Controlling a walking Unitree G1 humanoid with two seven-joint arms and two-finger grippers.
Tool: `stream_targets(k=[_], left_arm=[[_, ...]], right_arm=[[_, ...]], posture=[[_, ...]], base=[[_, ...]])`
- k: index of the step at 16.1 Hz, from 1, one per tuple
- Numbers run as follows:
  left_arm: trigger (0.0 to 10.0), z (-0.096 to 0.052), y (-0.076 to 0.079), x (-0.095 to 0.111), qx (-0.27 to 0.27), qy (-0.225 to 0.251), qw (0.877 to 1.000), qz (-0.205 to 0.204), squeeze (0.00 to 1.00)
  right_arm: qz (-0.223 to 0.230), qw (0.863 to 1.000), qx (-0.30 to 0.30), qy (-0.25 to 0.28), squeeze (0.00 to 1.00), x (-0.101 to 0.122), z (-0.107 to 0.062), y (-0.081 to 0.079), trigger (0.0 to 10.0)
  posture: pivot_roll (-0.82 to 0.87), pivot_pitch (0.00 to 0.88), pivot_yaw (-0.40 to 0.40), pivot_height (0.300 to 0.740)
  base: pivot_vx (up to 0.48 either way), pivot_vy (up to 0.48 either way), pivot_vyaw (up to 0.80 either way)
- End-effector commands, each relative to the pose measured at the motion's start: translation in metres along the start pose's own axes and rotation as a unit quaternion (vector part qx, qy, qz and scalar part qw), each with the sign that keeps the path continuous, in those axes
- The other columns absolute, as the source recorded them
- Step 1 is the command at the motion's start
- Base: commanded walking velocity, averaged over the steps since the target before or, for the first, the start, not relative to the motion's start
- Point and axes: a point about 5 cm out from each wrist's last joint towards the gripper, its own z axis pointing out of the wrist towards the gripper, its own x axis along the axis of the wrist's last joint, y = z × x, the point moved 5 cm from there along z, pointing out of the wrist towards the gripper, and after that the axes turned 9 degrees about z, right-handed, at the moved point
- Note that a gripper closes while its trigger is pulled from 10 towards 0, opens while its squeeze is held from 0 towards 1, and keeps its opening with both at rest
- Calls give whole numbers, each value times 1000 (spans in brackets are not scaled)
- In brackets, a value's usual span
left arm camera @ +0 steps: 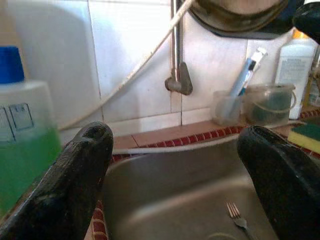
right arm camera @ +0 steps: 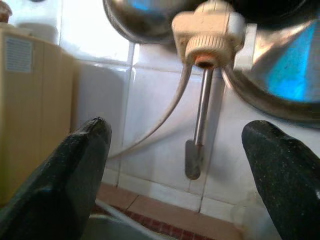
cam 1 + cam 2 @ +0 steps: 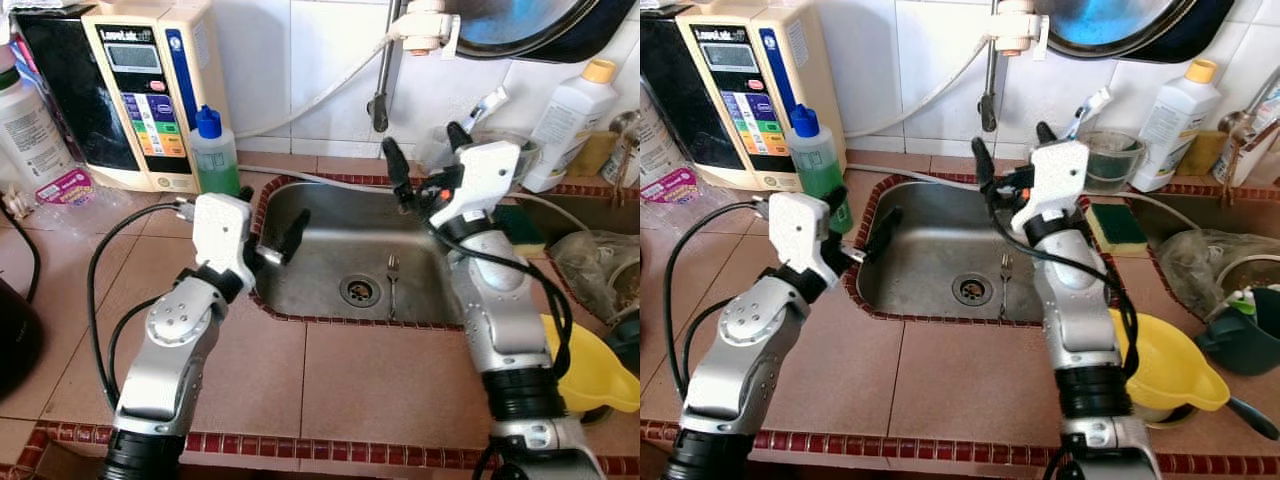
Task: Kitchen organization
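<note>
I see both grippers, left (image 3: 268, 222) and right (image 3: 428, 160), wide open and empty over the sink (image 3: 330, 215). The fork (image 3: 392, 283) by the drain looks light, stiff and slippery; I'd pinch its handle.

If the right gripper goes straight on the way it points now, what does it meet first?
Probably the faucet spout on the tiled wall; the open right gripper frames it, though depth is unclear.

The print on the water purifier's panel (image 3: 150, 110) is too small to be read, and the white bottle (image 3: 27, 125) beside it is cut off by the picture's left edge. The round metal pan (image 3: 540, 25) on the wall is cropped at the top, and the right wall of the sink (image 3: 300, 220) is hidden behind the right arm (image 3: 500, 300).
</note>
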Motion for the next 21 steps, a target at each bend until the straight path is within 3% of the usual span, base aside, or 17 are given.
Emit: stream_targets(k=[1,21], left_arm=[[10000,2,-2,6,4,13,1000,1,0],[10000,4,-7,13,6,29,1000,9,0]], right_arm=[[-9,1000,-3,14,0,10,4,4,10000],[-12,1000,17,10,0,7,6,-4,10000]], posture=[[-63,10,-20,740],[-52,0,-30,740]], base=[[0,-262,0],[0,-316,0]])
